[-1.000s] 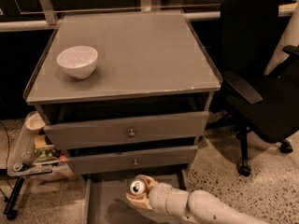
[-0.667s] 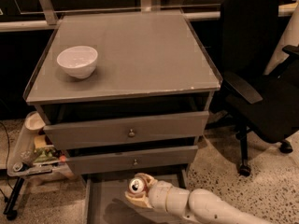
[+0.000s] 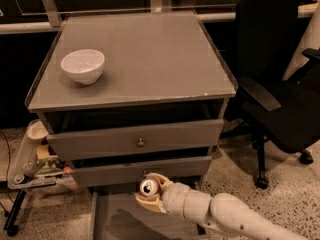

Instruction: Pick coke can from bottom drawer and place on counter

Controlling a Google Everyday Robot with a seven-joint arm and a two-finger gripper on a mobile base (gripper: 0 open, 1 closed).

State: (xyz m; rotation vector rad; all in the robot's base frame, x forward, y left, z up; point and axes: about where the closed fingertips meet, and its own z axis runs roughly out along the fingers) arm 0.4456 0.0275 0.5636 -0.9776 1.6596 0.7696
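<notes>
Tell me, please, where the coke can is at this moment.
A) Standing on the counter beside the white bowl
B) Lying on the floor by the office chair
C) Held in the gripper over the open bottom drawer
C: the gripper is shut on the coke can above the bottom drawer, while the counter carries the white bowl but no can.

Our gripper (image 3: 149, 193), with the coke can (image 3: 148, 187) between its fingers, hangs over the bottom drawer (image 3: 107, 215). Above and behind it we find the counter (image 3: 150, 49), with the bowl (image 3: 83, 65) up to the left. The chair (image 3: 280, 84) stands to its right.
</notes>
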